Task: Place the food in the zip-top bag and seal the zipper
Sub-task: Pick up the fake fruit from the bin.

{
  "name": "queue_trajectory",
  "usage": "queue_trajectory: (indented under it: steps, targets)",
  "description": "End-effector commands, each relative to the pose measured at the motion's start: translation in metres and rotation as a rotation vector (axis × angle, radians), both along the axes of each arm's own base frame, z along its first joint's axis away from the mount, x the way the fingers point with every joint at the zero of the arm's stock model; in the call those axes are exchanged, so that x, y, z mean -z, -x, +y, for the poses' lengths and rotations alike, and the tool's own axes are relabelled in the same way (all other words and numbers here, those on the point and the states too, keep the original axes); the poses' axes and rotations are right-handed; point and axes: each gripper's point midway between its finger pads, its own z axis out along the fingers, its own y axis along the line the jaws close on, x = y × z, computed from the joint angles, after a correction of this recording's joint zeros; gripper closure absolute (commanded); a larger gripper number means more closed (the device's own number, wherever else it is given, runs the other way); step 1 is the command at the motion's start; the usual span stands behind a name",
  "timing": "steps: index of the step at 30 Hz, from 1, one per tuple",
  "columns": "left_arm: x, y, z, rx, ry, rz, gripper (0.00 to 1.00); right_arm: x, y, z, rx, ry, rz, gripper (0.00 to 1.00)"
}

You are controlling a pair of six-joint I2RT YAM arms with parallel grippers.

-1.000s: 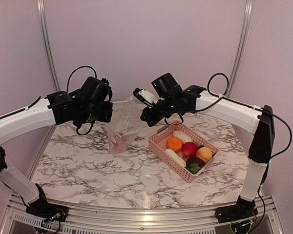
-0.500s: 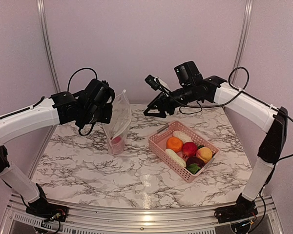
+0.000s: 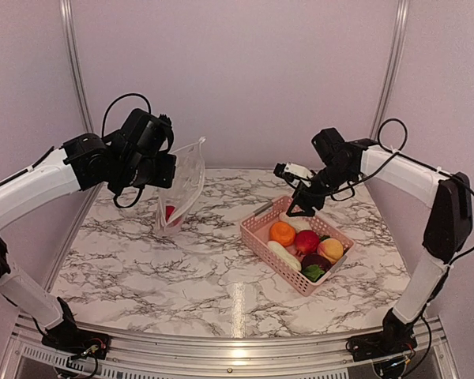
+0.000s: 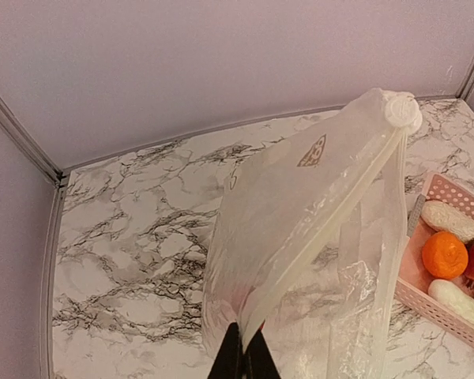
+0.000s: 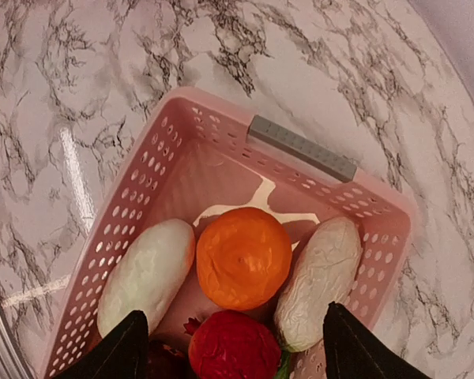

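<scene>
since a second ago the right gripper has left the bag's mouth, swung out to the right and dropped to hover over the far end of the pink basket. its two fingers have spread wide and hold nothing. meanwhile the left arm has lifted its load higher and further left. the left gripper is pinched tight on the zip-top bag, gripping one end of the mouth edge, so the bag hangs tilted from it above the far left part of the marble table. whether the bag's bottom corner touches the marble cannot be told. the zipper runs as a whitish strip from the closed fingers up to the far top corner of the bag. one red piece shows through the plastic low inside the bag. the other food is in the basket: an orange piece between two white oblong ones, with a red one just beside it directly under the open gripper. at the near end lie a peach piece, a dark purple one and the green leafy one. bag and basket are well apart.
</scene>
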Motion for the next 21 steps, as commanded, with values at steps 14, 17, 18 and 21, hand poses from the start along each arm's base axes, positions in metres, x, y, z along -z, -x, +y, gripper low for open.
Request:
queue_trajectory:
  steps: [14,17,18,21]
  targets:
    - [0.037,0.007,-0.011,0.06,-0.013,0.111,1.0,0.089,0.009,-0.068,0.024,0.433,0.037,0.14]
    - [0.038,0.008,-0.014,0.068,0.001,0.118,1.0,0.096,0.011,-0.071,0.03,0.45,0.06,0.13]
    - [0.038,0.008,-0.015,0.072,0.004,0.118,1.0,0.099,0.013,-0.072,0.032,0.455,0.072,0.12]
    - [0.038,0.008,-0.016,0.076,0.01,0.118,1.0,0.109,0.016,-0.074,0.035,0.468,0.104,0.07]
